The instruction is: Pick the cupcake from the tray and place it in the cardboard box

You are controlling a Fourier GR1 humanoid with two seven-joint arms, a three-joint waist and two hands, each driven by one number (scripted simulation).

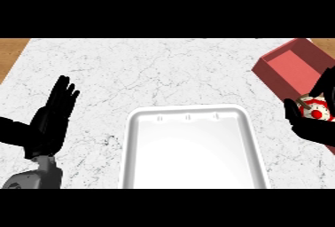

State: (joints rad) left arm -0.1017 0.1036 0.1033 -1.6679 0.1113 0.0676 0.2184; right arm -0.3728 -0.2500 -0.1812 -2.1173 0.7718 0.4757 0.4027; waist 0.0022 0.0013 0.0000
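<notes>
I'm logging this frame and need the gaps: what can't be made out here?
Most of the cupcake: hidden by the right hand curled round it.
The red box: right side cut off by the view's edge, near end behind that hand.
The tray: near rim cut off at the lower edge.

Tabletop (pixel 163 75): white marble, fine grey veining, fills nearly the whole view.
Tabletop edge: slanted line at upper left.
Beyond edge: brown wood surface (pixel 12 53), grain visible, upper left corner.
Light: even across the stone.

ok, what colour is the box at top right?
Red, walls and floor alike; the box shows best in the head view.
</notes>
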